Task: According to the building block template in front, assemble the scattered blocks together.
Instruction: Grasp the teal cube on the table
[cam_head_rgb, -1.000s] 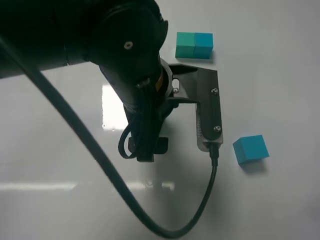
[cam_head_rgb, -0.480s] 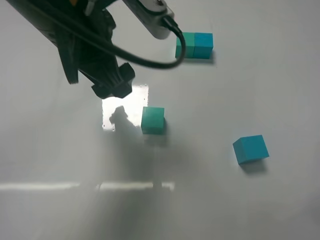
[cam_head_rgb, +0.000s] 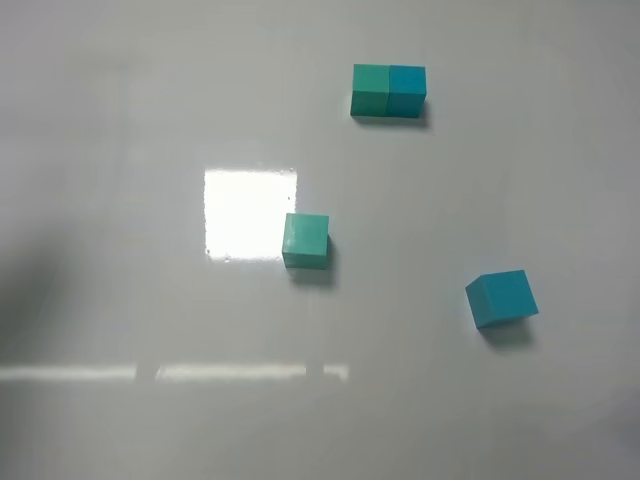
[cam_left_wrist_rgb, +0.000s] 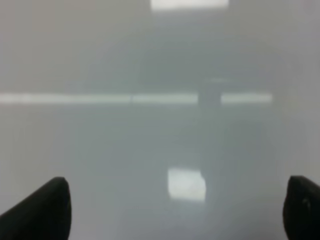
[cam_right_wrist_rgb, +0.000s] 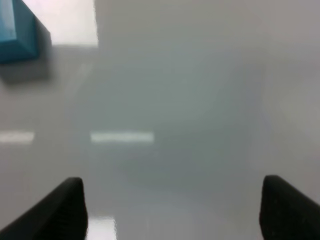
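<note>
Both wrist views are blurred; each shows only dark fingertips, and the right one cuts off the blue cube (cam_right_wrist_rgb: 17, 30) at its edge; the table (cam_head_rgb: 120, 300) is glossy grey-white with a bright glare (cam_head_rgb: 250, 213); the left claw (cam_left_wrist_rgb: 174, 210) and right claw (cam_right_wrist_rgb: 175, 210) gape wide, holding nothing; the template (cam_head_rgb: 388, 90) lies at the far side; the green cube (cam_head_rgb: 306, 240) sits beside the glare, well apart from the blue cube (cam_head_rgb: 502, 298).

Overhead glare on table (cam_head_rgb: 120, 150); both wrist cams v. blurry
</note>
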